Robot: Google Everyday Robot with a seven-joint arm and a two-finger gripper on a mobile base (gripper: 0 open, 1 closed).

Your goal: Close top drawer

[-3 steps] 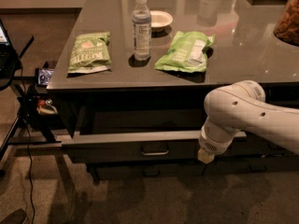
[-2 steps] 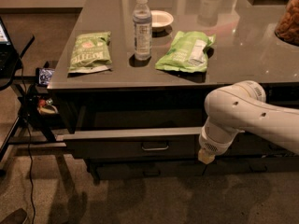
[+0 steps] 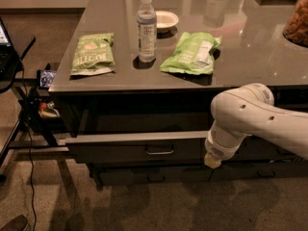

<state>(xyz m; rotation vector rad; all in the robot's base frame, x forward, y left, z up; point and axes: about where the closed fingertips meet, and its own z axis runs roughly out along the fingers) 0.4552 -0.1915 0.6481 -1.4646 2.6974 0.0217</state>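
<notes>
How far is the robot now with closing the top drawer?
Done: the claw is placed at the front of the top drawer, right of its loop handle. In hand: the claw is opening, not pushing. Left: the drawer sticks out from the desk with its light rim showing, so pushing it fully in remains.
</notes>
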